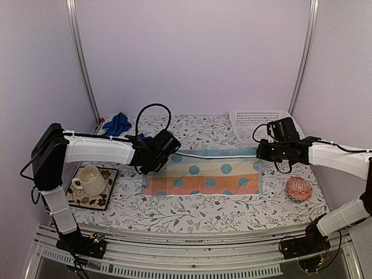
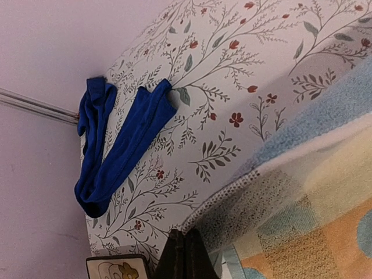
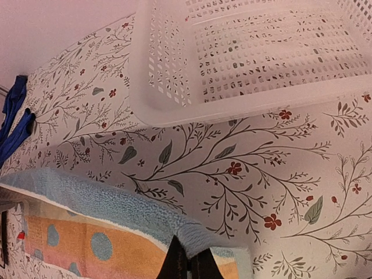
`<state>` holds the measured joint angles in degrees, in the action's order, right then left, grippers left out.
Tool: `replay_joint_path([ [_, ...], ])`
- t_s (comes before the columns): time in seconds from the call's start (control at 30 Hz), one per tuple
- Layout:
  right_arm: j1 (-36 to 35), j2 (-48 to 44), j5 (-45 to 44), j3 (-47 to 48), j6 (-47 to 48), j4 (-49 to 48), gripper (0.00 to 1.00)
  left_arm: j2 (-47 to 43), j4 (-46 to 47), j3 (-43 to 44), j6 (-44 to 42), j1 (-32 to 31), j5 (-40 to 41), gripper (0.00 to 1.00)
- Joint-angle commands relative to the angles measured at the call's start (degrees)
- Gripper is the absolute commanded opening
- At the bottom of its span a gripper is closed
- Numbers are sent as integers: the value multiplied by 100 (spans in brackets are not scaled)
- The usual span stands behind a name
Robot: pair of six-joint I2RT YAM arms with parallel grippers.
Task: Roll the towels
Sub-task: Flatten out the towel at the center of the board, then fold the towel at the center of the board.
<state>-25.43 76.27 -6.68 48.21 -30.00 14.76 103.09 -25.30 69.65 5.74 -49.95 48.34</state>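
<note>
Both grippers are being held closed on the spotted towel (image 1: 203,175), its far-left corner being pinched by the left gripper (image 1: 150,167) and its far-right corner by the right gripper (image 1: 261,153). The spotted towel is partly lifted by its far edge and unrolled at mid-table, while the blue towel (image 1: 118,124) is lying crumpled at the far-left corner of the table (image 1: 192,212), well apart from both grippers. A basket (image 1: 256,121) is sitting far right, a ball (image 1: 299,189) right of the spotted towel, and a cup (image 1: 90,179) near left.
</note>
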Motion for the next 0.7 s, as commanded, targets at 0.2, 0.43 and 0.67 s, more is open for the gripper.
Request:
replay_joint_path([
  [0.2,163,559,627,476,188,-589,2,96,894,-52,-595,174,456,0],
  [0.43,175,195,1105,122,217,-282,2,-370,869,-718,-302,-1,94,0],
  [0.67,431,5,1285,63,449,342,2,-477,448,-1172,50,-163,85,0],
])
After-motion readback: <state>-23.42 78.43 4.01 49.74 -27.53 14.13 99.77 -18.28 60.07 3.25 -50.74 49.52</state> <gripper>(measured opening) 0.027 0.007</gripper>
